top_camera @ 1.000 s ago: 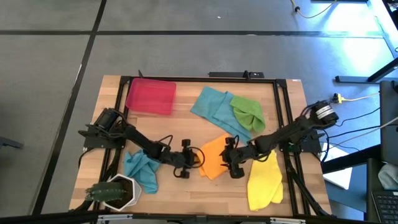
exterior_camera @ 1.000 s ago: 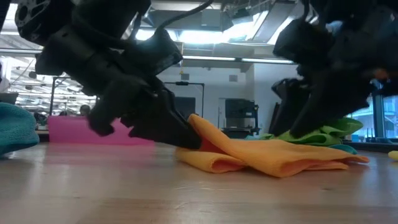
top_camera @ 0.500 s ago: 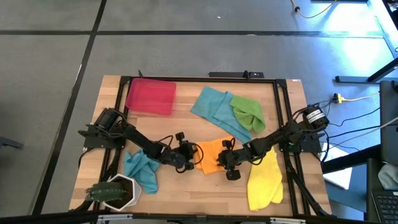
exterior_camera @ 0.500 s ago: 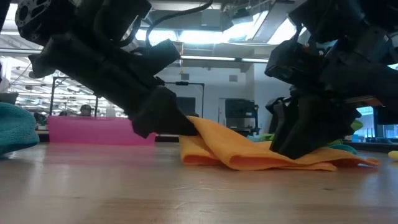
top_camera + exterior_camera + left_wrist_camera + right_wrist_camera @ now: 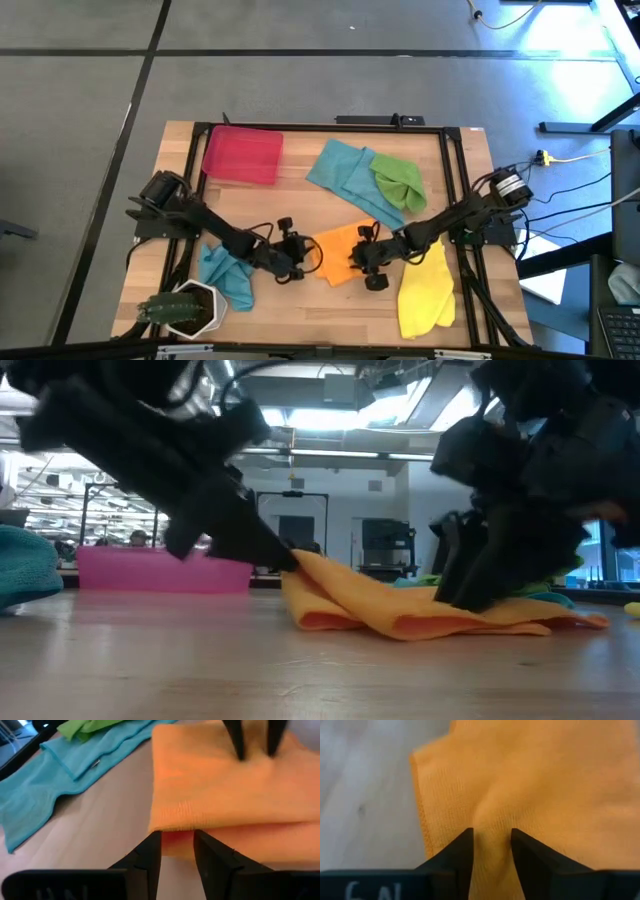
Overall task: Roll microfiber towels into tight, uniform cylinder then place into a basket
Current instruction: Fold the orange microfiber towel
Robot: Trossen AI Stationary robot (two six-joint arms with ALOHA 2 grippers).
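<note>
The orange towel (image 5: 335,250) lies folded at the table's middle, its underside on the wood. My left gripper (image 5: 177,851) comes in from the left and is shut on the towel's left end (image 5: 300,565). My right gripper (image 5: 492,854) comes in from the right and is part open on cloth at the towel's right part (image 5: 500,615). A teal towel (image 5: 345,175) and the green towel (image 5: 398,178) lie at the far side. The yellow towel (image 5: 425,290) lies near right, another teal towel (image 5: 228,275) near left. The red basket (image 5: 242,153) stands far left. My left gripper pinches the orange towel's folded left edge (image 5: 176,827) between its two fingers, several layers thick. The fingers slant down from the table's left. That end is raised a little (image 5: 305,570); the remainder lies on the table. My right gripper has a raised ridge of the orange cloth (image 5: 492,827) between its two parted fingers, coming slanting down from the table's right. One layer or several, I cannot tell. The towel lies on the table under the fingers (image 5: 470,595).
A white pot with a plant (image 5: 185,308) stands at the near left corner, close to the left arm. A black frame (image 5: 455,200) runs along the table's edges. Bare wood (image 5: 300,310) lies in front of the orange towel.
My right gripper has come down onto the orange towel's right part. My left gripper has risen and tipped flatter with the towel's left end, which now stands raised while the rest stays on the table.
</note>
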